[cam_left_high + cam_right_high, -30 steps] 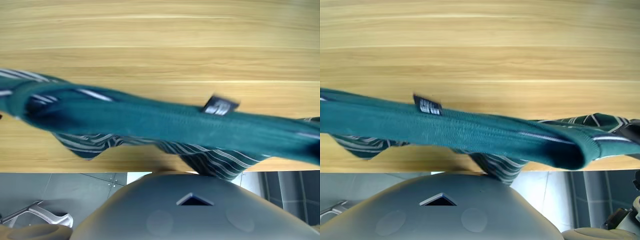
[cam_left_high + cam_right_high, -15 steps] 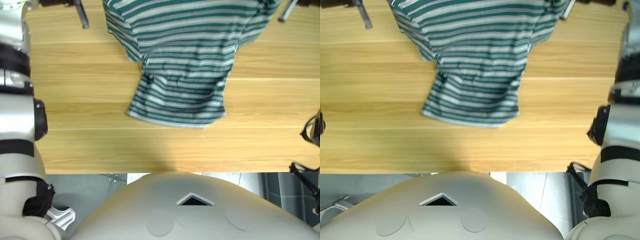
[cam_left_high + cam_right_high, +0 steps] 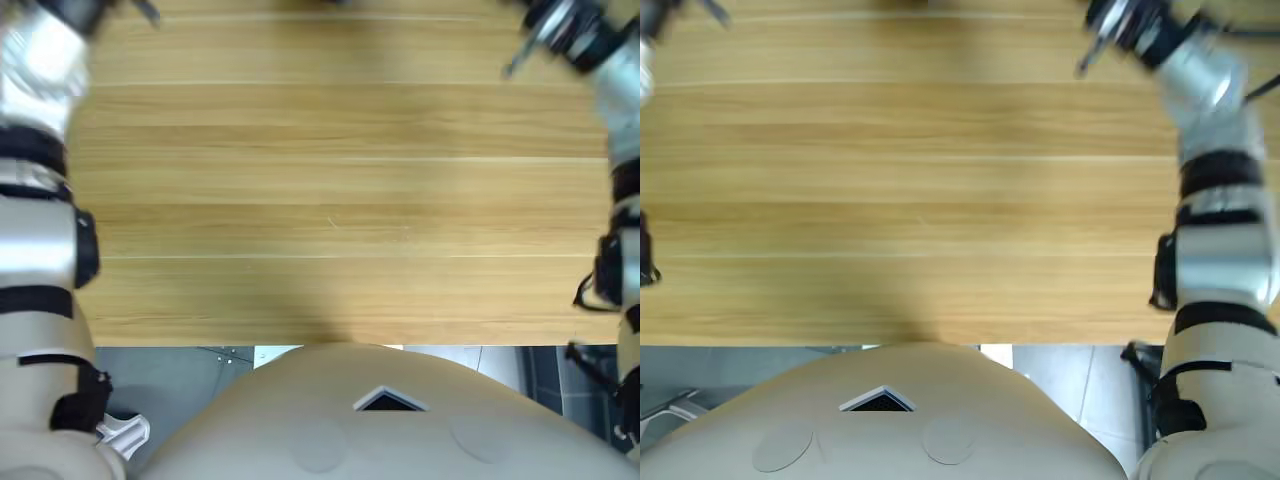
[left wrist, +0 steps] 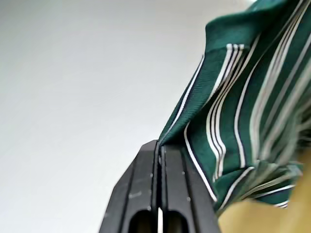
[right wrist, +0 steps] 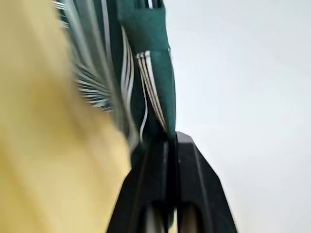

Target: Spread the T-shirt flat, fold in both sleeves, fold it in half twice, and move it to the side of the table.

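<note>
Right now, nearest the robot, the table (image 3: pixel 330 200) is showing plain wood planks across the middle. The left arm (image 3: pixel 40 230) is rising along one side and the right arm (image 3: pixel 1215 260) along the other, both stretching toward the far part of the tabletop, well apart from each other. Farther out, the left gripper (image 4: pixel 159 148) is clamping its two fingers tight on an edge of the shirt (image 4: pixel 243 121), green with thin white stripes, the cloth running out from between the tips and bunching toward the wood beyond. The right gripper (image 5: pixel 170 141) is doing the same, pinching a fold of the striped cloth with its fingers pressed together. So the shirt is hanging between the two grippers, out at the far end of the arms' reach, over the far part of the table. Whether its lower hem is touching the wood I cannot tell. The step in hand is looking like the spread-flat one, with no folds made yet by my read. To do it well: both pinches firm, grippers level and wide enough that the cloth is going taut without stretching. Then lowering so the free hem is landing first, and dragging toward the robot so the body is laying out smooth with sleeves out to the sides. Letting go early on one side is risking a twisted heap, and pulling unevenly is risking a skewed shirt.
</note>
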Tool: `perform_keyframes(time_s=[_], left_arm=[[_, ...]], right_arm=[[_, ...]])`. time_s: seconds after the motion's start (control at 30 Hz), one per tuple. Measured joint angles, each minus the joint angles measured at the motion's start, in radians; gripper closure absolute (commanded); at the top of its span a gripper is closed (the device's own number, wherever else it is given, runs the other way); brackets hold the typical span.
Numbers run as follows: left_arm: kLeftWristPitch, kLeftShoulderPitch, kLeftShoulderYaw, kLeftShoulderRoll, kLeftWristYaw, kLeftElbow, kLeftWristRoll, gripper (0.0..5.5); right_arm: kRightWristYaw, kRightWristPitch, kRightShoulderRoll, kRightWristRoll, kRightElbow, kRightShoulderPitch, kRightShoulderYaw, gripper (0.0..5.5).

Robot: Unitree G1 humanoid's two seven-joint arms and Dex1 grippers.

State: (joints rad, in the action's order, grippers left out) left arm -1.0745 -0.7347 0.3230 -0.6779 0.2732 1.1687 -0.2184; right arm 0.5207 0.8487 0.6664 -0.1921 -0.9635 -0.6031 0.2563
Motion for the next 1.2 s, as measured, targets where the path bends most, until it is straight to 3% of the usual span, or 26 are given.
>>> perform_keyframes(time_s=[0.13,0.23,0.43,0.67,0.83,0.97,1.07,1.1,1.2], left_arm=[[-0.038,0.247,0.055,0.027,0.434,-0.075,0.176,5.50],[-0.034,0.309,0.064,0.010,0.606,-0.175,0.226,5.50],[-0.010,0.394,0.098,-0.027,0.660,-0.302,0.117,5.50],[0.062,0.577,0.133,-0.131,0.740,-0.589,0.148,4.34],[0.128,0.706,0.141,-0.194,0.830,-0.748,0.311,3.63],[0.172,0.714,0.088,-0.209,0.913,-0.838,0.556,3.04],[0.211,0.625,-0.016,-0.163,0.929,-0.809,0.685,3.31],[0.211,0.560,-0.056,-0.130,0.918,-0.774,0.698,3.56],[0.177,0.427,-0.109,-0.046,0.853,-0.602,0.596,4.08]], right_arm=[[0.344,-0.078,0.045,0.198,0.273,0.236,0.052,5.46],[0.474,-0.167,0.057,0.228,0.399,0.316,0.083,5.46],[0.577,-0.287,0.131,0.223,0.497,0.408,0.081,5.46],[0.675,-0.377,0.181,0.256,0.677,0.551,0.087,4.14],[0.759,-0.393,0.204,0.345,0.795,0.680,0.089,3.35],[0.799,-0.410,0.239,0.547,0.901,0.710,-0.048,2.59],[0.754,-0.427,0.207,0.637,0.889,0.602,-0.165,2.55],[0.698,-0.426,0.174,0.623,0.842,0.520,-0.188,2.75],[0.502,-0.393,0.068,0.435,0.648,0.344,-0.192,3.30]])
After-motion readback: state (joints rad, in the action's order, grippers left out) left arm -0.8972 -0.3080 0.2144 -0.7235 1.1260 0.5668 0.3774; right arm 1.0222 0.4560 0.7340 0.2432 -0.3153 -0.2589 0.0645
